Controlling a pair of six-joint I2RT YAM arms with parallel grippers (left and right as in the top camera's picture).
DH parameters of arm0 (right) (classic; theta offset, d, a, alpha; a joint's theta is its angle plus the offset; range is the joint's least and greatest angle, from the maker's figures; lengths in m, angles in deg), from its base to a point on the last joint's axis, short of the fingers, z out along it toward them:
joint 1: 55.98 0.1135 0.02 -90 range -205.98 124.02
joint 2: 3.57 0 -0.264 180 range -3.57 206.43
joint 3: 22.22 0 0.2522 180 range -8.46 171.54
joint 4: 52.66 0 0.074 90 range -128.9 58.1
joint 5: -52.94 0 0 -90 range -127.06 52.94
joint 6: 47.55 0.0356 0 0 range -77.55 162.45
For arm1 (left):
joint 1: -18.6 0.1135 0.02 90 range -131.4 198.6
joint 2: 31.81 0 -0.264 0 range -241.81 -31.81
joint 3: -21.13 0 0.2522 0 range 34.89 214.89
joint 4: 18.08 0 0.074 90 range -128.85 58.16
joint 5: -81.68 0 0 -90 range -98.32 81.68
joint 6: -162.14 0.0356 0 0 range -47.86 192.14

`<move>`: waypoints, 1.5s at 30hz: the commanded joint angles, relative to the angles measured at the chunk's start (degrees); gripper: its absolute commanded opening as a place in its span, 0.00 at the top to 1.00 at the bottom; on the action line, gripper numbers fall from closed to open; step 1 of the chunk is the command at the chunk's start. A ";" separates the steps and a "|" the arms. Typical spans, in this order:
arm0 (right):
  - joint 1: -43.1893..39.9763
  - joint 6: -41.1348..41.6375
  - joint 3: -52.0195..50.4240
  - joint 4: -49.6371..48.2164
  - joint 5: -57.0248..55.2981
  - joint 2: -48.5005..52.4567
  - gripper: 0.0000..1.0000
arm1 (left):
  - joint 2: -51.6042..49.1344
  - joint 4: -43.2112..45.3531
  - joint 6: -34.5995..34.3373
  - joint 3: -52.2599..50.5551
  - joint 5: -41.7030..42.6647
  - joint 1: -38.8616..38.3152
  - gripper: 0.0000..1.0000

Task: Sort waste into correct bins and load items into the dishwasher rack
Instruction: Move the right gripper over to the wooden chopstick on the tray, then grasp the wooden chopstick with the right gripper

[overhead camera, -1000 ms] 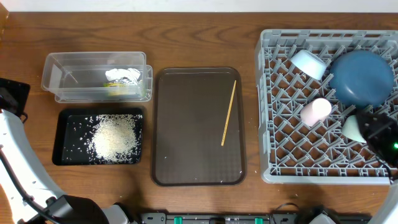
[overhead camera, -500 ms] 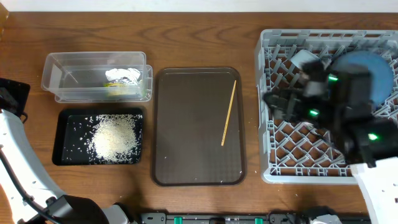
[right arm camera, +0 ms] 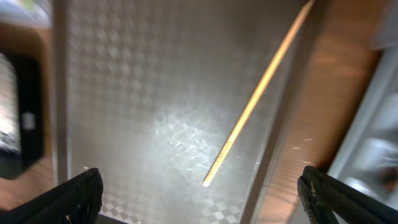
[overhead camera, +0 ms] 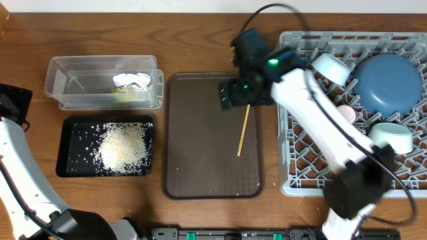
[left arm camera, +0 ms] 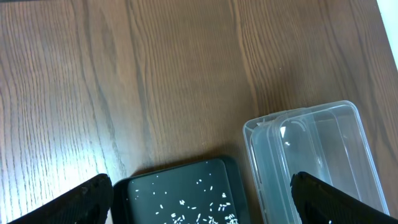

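Observation:
The wooden stick point(overhead camera: 244, 130) lies slanted on the brown serving tray point(overhead camera: 200, 167). My right gripper point(overhead camera: 233, 95) hovers open over the tray's far right corner, above the stick's point(right arm camera: 261, 87) upper end, holding nothing. In the grey dishwasher rack point(overhead camera: 287, 183) sit the dark-blue dish point(overhead camera: 389, 83), light-blue bowl point(overhead camera: 331, 68), mint-green bowl point(overhead camera: 391, 139) and pink cup point(overhead camera: 347, 115), which is partly hidden by my arm. The clear tub point(overhead camera: 80, 83) holds the wrapper point(overhead camera: 130, 83). The black tray point(overhead camera: 73, 163) holds rice point(overhead camera: 121, 148). My left gripper point(left arm camera: 205, 198) stands open to the left of the black tray.
The right arm point(overhead camera: 320, 133) stretches across the rack's left half and the gap between rack and serving tray. The left arm point(overhead camera: 17, 160) stands at the table's left edge. The clear tub point(left arm camera: 317, 155) adjoins the black tray in the left wrist view.
My right arm swung left from the rack to over the serving tray, and its jaws opened wide. The mint-green bowl stays in the rack. The left arm has not moved.

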State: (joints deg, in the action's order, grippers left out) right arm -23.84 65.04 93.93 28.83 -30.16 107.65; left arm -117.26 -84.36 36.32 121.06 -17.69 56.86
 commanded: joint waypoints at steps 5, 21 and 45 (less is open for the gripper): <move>0.94 11.02 1.81 2.99 -3.63 5.73 0.01 | -0.24 -0.17 -0.07 0.31 -0.20 0.24 0.06; 4.04 21.07 -11.50 -8.96 -5.86 6.12 0.16 | -0.24 -0.17 -0.07 0.31 -0.20 0.24 0.06; 4.04 24.13 -26.47 -22.56 -6.43 6.12 0.63 | -0.24 -0.17 -0.07 0.31 -0.20 0.24 0.06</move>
State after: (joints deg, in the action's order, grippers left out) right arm -19.80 88.71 68.92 6.93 -38.08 112.41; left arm -117.26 -84.38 36.32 121.06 -17.69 56.86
